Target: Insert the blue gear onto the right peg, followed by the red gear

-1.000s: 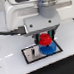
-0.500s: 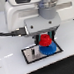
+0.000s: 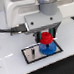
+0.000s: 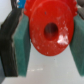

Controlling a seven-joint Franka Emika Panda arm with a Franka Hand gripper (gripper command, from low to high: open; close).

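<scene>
Red gear (image 4: 48, 31) partly hidden by hand (image 4: 46, 50)

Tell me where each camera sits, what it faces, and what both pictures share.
Exterior view: off the arm, raised, looking down at the white table; it shows the arm, the claw, the red gear above the blue gear on the grey plate.
Wrist view: on the wrist, looking along the claw; green pads flank the red gear.
Shared: the red gear and the claw.
</scene>
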